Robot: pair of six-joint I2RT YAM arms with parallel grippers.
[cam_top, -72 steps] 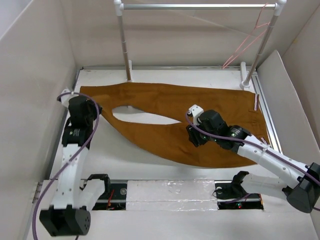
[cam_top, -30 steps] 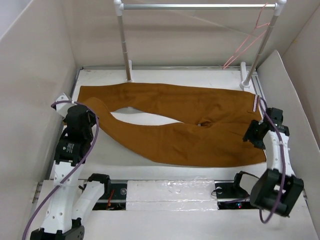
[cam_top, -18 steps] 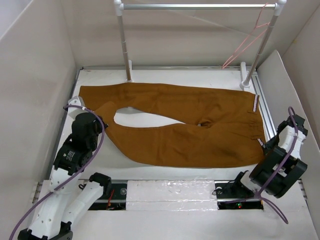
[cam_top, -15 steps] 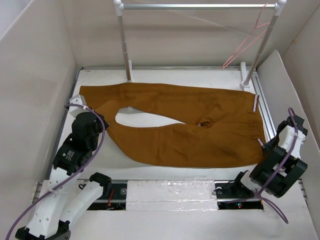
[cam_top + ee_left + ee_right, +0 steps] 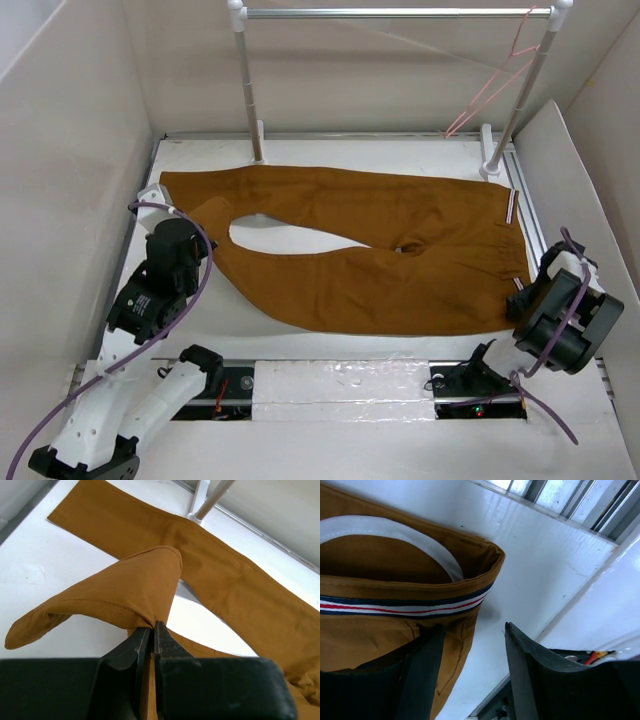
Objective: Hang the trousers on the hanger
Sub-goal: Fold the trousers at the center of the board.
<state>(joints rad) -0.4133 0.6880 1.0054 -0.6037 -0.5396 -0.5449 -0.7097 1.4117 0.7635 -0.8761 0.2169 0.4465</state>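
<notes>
The rust-brown trousers point(image 5: 400, 235) lie flat across the table, legs to the left, striped waistband point(image 5: 513, 205) to the right. My left gripper point(image 5: 192, 222) is shut on a raised fold of the near leg's end, seen pinched between the jaws in the left wrist view point(image 5: 152, 626). My right gripper point(image 5: 522, 292) is open at the near right corner of the waistband. In the right wrist view point(image 5: 472, 635) its left finger point(image 5: 425, 655) lies over the cloth below the striped trim point(image 5: 395, 605), and its right finger is over bare table. The pale-pink hanger point(image 5: 490, 90) hangs at the rail's right end.
A silver rail point(image 5: 390, 13) on two white posts point(image 5: 247, 90) stands at the back of the table. Beige walls point(image 5: 70, 150) close in left, right and back. A metal track point(image 5: 535, 235) runs along the table's right edge. A taped strip point(image 5: 340, 385) lies at the near edge.
My right arm pulled off the middle of the trousers, swung to the right edge and brought its open gripper to the waistband's near corner. My left gripper kept hold of the leg end, shifting it slightly.
</notes>
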